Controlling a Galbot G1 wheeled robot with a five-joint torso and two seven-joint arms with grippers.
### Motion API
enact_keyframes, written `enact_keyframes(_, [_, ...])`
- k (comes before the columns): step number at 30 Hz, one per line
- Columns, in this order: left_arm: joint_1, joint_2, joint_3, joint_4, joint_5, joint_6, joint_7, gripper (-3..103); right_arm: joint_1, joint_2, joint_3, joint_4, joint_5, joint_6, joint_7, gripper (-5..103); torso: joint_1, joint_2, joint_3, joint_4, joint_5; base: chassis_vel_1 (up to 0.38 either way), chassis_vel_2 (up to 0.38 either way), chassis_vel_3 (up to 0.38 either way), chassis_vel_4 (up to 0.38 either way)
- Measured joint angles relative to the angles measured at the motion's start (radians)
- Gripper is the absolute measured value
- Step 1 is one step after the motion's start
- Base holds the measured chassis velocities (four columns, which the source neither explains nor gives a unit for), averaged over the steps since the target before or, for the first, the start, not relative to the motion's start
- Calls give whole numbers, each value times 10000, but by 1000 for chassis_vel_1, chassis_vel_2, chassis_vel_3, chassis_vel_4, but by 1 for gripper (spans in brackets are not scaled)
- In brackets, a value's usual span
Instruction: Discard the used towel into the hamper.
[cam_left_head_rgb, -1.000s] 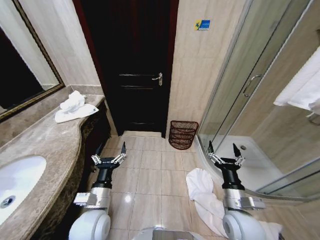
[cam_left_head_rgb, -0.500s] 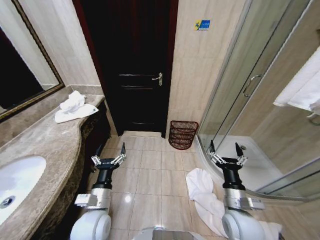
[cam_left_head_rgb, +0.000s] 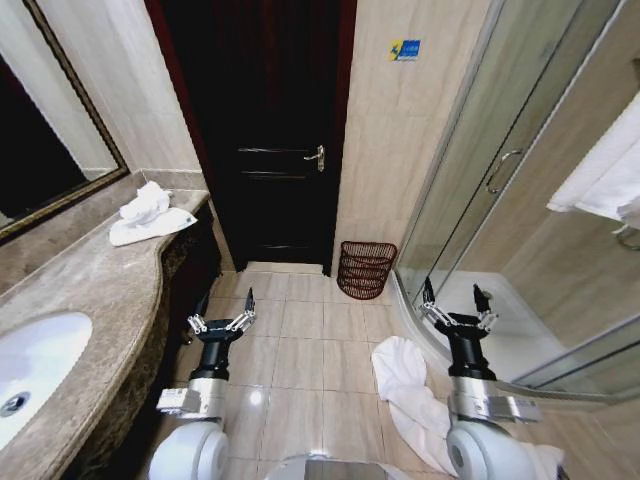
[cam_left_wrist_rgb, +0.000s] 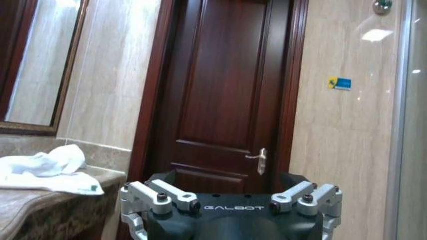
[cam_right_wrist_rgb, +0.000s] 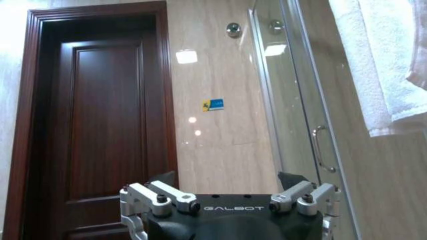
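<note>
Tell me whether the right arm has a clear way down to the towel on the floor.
Probably yes: the right tool is open, higher than and to the right of the white towel lying on bare floor tiles, with nothing seen blocking the way.

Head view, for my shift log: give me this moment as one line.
left gripper: open, empty, above floor | right gripper: open, empty | white towel: on floor beside right arm | hamper: by wall, nothing visible inside

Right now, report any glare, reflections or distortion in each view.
Head view: wide-angle bend in the door and shower glass, a glare spot on the floor tile. Right wrist view: bright ceiling-light reflections on the wall tile. Left wrist view: a reflection high on the wall.
</note>
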Motion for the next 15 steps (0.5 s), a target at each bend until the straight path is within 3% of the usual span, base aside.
enact_keyframes(9, [-26,0,-4,82,65,-30,-31,100,-65,-33,-3,21,-28,4,-91,100,-2,1,-1,0,0,-6,6,4,-3])
enact_keyframes(15, [-55,1,-16,113,97,-21,-52,100,-54,-28,-5,-13,-62,6,-134,100,-1,0,0,1,0,-91,97,101,-103])
